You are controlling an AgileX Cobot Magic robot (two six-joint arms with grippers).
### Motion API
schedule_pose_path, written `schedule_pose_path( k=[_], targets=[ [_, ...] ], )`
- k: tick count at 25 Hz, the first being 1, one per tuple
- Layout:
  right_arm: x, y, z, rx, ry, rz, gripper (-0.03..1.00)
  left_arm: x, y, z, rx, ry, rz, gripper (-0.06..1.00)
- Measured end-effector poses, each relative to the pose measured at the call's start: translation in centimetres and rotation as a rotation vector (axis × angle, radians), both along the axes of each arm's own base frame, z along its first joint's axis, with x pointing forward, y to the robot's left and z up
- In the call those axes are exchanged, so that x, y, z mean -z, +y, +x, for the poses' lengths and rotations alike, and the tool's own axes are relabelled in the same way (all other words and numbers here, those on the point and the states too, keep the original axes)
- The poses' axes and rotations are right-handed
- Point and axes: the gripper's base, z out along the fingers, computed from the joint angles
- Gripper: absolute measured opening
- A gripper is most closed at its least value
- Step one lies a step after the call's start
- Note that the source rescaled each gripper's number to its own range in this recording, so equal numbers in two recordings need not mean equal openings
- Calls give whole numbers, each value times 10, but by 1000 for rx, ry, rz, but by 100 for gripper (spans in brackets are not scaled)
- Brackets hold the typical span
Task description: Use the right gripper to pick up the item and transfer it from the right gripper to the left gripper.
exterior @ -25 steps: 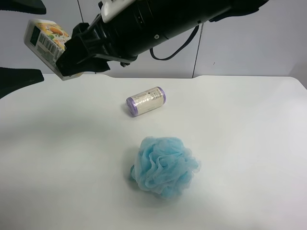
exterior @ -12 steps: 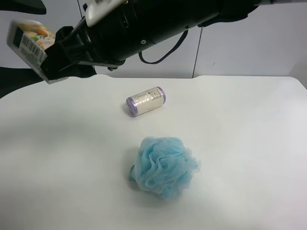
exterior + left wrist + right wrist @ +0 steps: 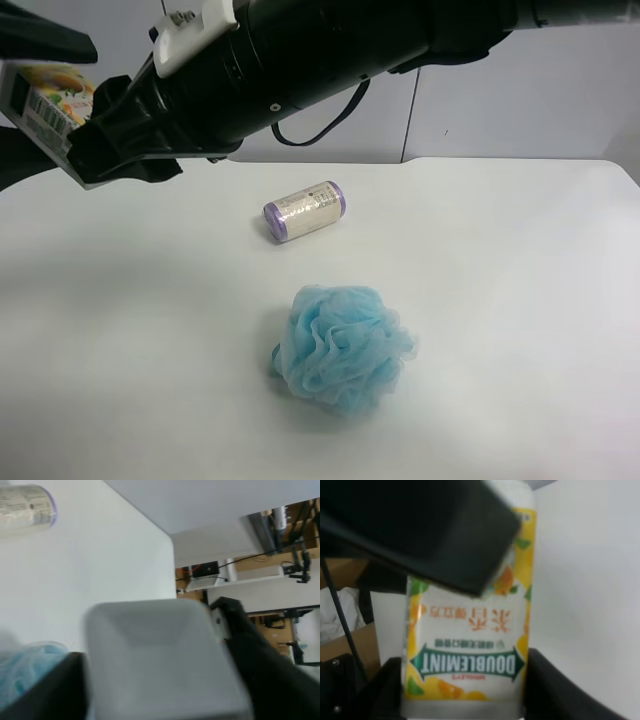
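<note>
Two grippers meet: our black right gripper, clamping the small white fruit-printed box, has reached the spread jaws of the wedge-shaped left gripper; handover next.

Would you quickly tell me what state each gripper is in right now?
Right gripper: shut on the item.
Left gripper: open, jaws either side of the item.

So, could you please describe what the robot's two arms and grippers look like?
The right arm is thick, round and black, with a white part near the wrist and a black cable looping beneath. The right gripper has blocky black fingers. The left gripper shows only black, angular wedge-shaped fingers.
</note>
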Motion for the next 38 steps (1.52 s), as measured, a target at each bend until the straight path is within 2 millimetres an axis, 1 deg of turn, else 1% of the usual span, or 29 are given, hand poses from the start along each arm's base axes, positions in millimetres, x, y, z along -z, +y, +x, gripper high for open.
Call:
schedule_pose_path(
  k=[1,2,12,13,14,15,16,17,19,20,24,27,32,38],
  targets=[
    [0,0,0,3,-2,2,0,1,1,0,0,-1,18,7],
    [-1,0,0,5,-9,3,0,2,1,0,-1,2,23,1],
    [-1,0,0,6,-8,4,0,2,1,1,0,2,25,2],
    [-1,0,0,7,-6,5,8,2,1,1,2,2,20,1],
    [-1,0,1,10,-6,6,28,1,0,0,7,3,7,1],
    [-1,0,1,12,-6,6,51,1,-1,0,12,0,3,1],
    [-1,0,1,12,-10,3,71,0,-1,-1,19,1,2,1],
    [0,0,1,10,-15,-2,83,0,-1,-1,22,0,3,1],
    [0,0,1,6,-20,-13,93,0,-1,-1,23,-1,4,1],
    [1,-1,1,3,-17,-20,96,0,-1,-1,23,-2,5,1],
    [0,-3,-2,-5,7,-32,99,0,-1,-1,23,-3,5,1],
    [-8,-10,-7,-6,3,-60,99,0,-1,-1,23,-3,5,1],
    [-29,-36,-24,24,22,-163,99,0,-1,-1,24,-4,5,1],
    [-43,-73,-46,69,103,-359,99,2,-1,-2,34,-1,27,1]
  ],
)
